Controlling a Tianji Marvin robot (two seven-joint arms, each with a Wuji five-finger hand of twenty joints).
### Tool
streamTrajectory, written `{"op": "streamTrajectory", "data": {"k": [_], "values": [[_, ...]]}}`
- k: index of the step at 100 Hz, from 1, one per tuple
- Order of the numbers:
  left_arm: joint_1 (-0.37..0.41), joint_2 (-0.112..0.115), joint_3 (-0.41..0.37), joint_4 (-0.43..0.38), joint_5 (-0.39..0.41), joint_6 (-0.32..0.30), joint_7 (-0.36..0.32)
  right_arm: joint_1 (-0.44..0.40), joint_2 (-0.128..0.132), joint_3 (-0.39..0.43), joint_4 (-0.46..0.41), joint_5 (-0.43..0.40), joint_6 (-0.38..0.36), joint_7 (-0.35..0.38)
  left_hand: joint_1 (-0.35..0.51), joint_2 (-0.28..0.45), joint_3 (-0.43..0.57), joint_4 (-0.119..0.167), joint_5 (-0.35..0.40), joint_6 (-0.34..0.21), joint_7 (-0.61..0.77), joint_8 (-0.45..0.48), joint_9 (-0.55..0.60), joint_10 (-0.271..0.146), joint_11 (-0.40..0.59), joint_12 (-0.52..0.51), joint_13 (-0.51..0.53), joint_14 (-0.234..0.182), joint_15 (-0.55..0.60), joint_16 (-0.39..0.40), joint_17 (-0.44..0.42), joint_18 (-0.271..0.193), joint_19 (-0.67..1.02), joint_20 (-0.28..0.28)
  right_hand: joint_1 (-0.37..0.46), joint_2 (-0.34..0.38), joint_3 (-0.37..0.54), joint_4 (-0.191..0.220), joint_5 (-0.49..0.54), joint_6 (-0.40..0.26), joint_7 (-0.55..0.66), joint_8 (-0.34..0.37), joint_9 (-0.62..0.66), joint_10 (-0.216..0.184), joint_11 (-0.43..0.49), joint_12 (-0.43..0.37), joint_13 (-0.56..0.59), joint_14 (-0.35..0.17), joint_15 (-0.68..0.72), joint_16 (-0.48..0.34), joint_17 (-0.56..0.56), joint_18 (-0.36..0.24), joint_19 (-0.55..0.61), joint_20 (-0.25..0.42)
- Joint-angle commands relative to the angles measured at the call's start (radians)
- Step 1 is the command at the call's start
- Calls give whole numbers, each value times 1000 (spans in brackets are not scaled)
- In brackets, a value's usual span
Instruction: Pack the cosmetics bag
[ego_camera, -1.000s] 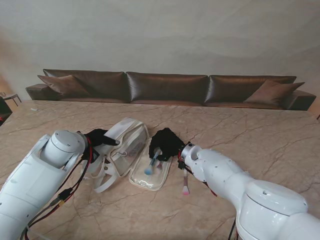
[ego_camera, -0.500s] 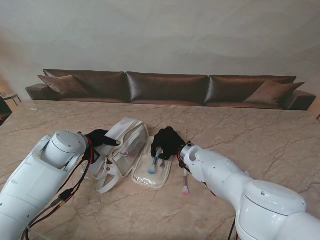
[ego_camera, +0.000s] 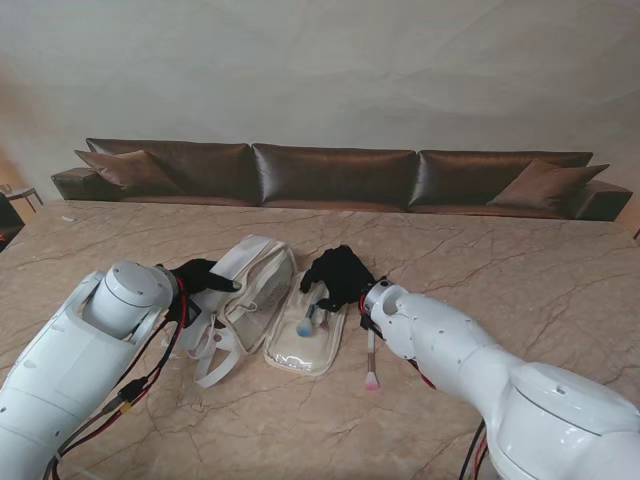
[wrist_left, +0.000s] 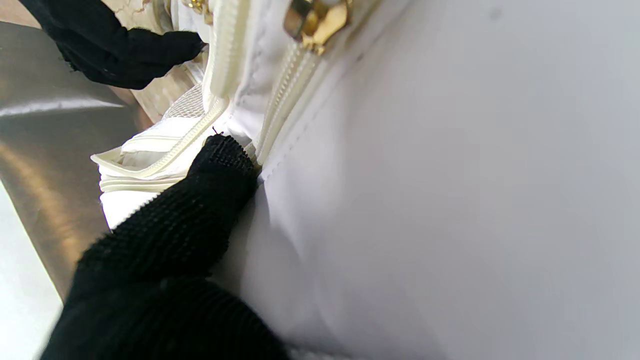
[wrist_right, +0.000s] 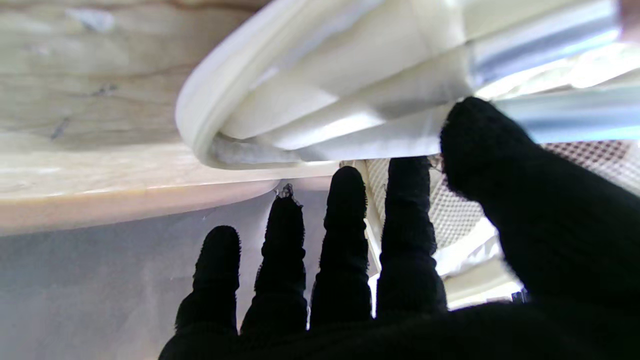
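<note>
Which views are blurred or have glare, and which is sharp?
Stand view: sharp, evenly lit. Left wrist view: the white bag fills the frame, its zippers and gold pulls visible. Right wrist view: the clear pouch is blurred, with bright glare along the brush handles.

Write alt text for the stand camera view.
On a marble table, the left hand rests on an opened white cosmetics bag while the right hand hovers, fingers spread, over brushes lying in its clear flap. A pink-tipped brush lies beside it.
</note>
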Motion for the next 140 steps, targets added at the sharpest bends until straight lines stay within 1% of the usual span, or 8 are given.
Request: {"op": "streamTrajectory", "data": {"k": [1, 30, 38, 53, 66, 87, 117, 140], "values": [[2, -9, 1, -9, -6, -1, 3, -7, 17, 10, -15, -4, 1, -5, 97, 126, 51, 31, 63, -157, 97, 38, -1, -7, 15, 8, 6, 11, 10, 2, -3, 24, 6, 21, -41, 31, 14, 50, -47, 14, -20, 8, -35, -1, -20, -8, -21, 9, -4, 4, -17, -2, -16, -4], [4, -11, 4, -12, -7, 2, 11, -41, 58, 75, -109, -7, -18, 49, 98, 128, 47, 32, 63, -160, 98, 37, 0, -9, 16, 9, 5, 9, 10, 3, -4, 24, 6, 22, -12, 50, 32, 53, 21, -60, 44, 34, 9, -15, -14, -18, 24, 2, -13, 3, -13, -7, -9, 29], [5, -11, 4, -14, -6, 2, 12, -34, 39, 60, -67, -6, -25, 6, 98, 127, 46, 32, 62, -161, 97, 37, -1, -10, 16, 10, 4, 10, 10, 3, -3, 23, 6, 23, 22, -14, -12, -140, 68, -179, 244, 18, 79, -33, 8, 5, 90, 6, -15, 11, -2, -3, 44, 47], [5, -9, 5, -16, -3, 2, 8, -32, 31, 57, -53, -1, 1, -11, 99, 128, 46, 32, 63, -160, 98, 37, 0, -9, 17, 12, 5, 8, 11, 3, -4, 22, 5, 23, 53, 131, -3, -112, 145, -357, 334, 128, 117, -46, 9, 30, 107, 0, -14, 16, 3, -12, 91, 7], [6, -9, 3, -17, -2, 1, 7, -32, 43, 70, -70, 9, 13, 36, 100, 129, 44, 32, 63, -159, 98, 37, 0, -9, 18, 13, 4, 8, 11, 3, -4, 23, 5, 23, 231, 269, -27, -87, 93, -244, 214, -26, 105, -27, -51, 67, 75, -13, -10, 13, 0, -25, 70, -18], [8, -8, 1, -20, -2, 0, 5, -23, 40, 61, -50, 15, 20, 44, 99, 128, 45, 32, 64, -161, 98, 37, 0, -10, 18, 15, 5, 9, 11, 3, -4, 22, 5, 23, 354, 271, -28, -78, 30, -181, 95, 28, 84, -16, -73, 47, 64, -16, -1, 8, 2, -27, 73, -10], [13, -12, -2, -24, 1, -2, 21, -104, 148, 184, -289, -67, 85, 77, 99, 129, 44, 32, 62, -161, 98, 37, 0, -12, 18, 17, 5, 7, 12, 3, -3, 22, 6, 24, 113, 246, 59, 83, -72, -61, 32, -17, 49, -12, -72, -71, 107, 1, -12, 3, 0, -10, 83, -6], [17, -16, 1, -22, -2, -11, 35, -241, 255, 351, -526, -169, 103, 183, 99, 128, 43, 32, 63, -161, 100, 37, 2, -11, 19, 19, 6, 9, 13, 3, -1, 24, 7, 24, 33, 200, 59, 86, -27, -39, 28, -12, 62, 2, -106, -128, 131, 6, -44, -11, 4, -10, 97, -11]]}}
